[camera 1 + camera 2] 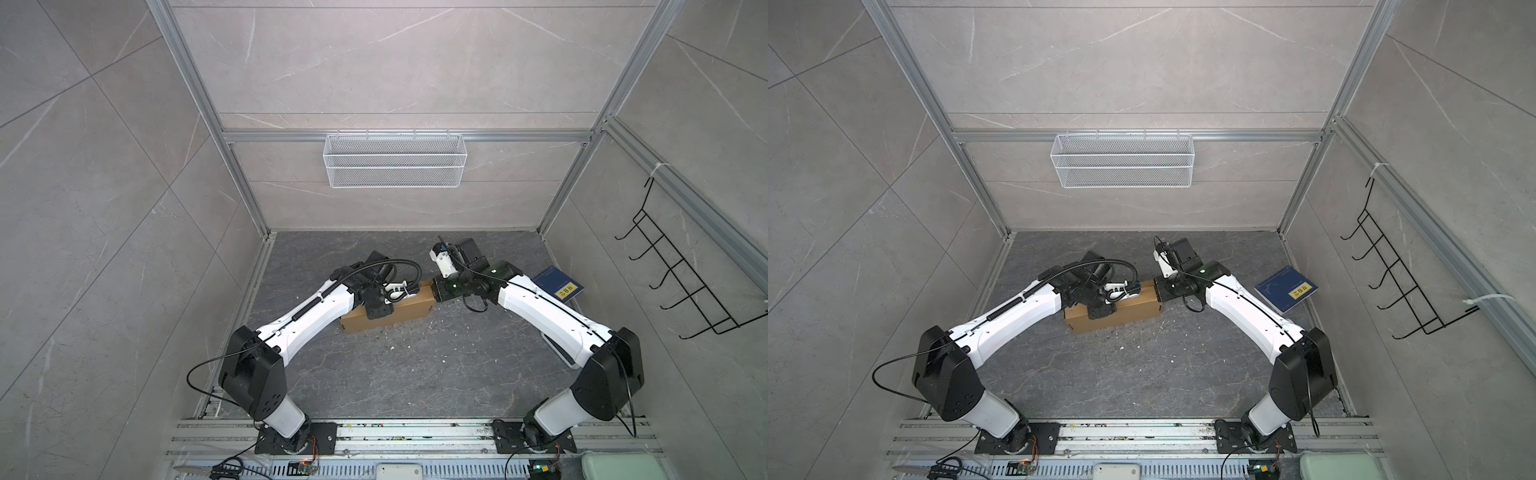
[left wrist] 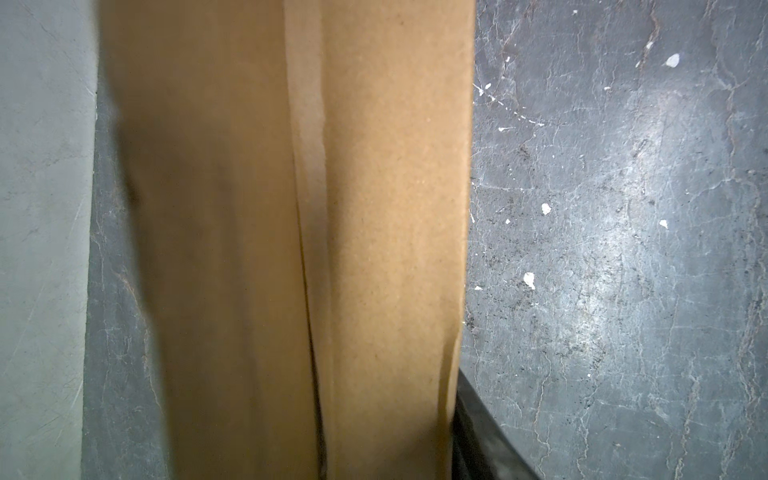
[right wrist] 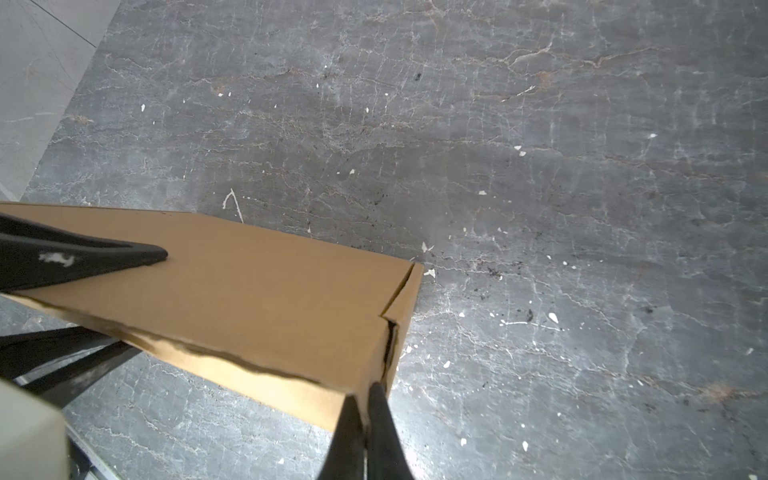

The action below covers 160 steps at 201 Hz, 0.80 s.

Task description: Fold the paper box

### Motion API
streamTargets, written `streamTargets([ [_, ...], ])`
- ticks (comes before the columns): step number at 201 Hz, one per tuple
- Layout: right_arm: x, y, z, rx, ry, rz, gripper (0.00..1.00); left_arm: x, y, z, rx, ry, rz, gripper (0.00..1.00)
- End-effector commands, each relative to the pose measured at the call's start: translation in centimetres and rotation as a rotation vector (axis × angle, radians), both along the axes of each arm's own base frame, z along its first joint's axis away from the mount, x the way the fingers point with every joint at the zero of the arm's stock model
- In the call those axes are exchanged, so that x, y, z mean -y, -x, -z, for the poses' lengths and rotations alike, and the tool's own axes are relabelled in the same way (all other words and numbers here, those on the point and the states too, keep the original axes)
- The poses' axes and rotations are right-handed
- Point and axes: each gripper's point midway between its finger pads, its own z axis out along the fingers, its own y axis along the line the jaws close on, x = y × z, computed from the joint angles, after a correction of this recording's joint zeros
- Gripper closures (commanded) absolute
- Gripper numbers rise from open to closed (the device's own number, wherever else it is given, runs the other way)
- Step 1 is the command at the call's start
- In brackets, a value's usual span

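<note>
The paper box is brown cardboard, folded up into a shallow closed box, and lies on the dark floor between both arms. My left gripper straddles its middle. One black finger rests on the top face and the other sits by the front wall, closed on the box. Up close the box fills the left wrist view, with one finger at its edge. My right gripper is shut, its tips touching the box's end corner by a slightly gaping end flap.
A dark blue book with a yellow label lies on the floor at the right wall. A white wire basket hangs on the back wall, and a black hook rack on the right wall. Small white scraps dot the floor.
</note>
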Motion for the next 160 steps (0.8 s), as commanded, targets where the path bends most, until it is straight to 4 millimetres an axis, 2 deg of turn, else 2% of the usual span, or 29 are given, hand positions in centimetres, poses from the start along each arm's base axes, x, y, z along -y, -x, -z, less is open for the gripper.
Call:
streamTargets([
  [1,-0.8,1.3,0.9,-0.036,-0.004,-0.027,1.0,0.0,0.2,3.0,-0.079,-0.012,-0.021,0.54],
  [69,-0.7,1.2,1.3,-0.04,0.015,-0.028,1.0,-0.2,-0.1,2.9,-0.067,-0.024,-0.036,0.45],
  [160,-0.5,1.0,1.7,-0.044,0.039,-0.028,1.0,-0.9,-0.5,1.0,-0.026,-0.032,-0.06,0.32],
])
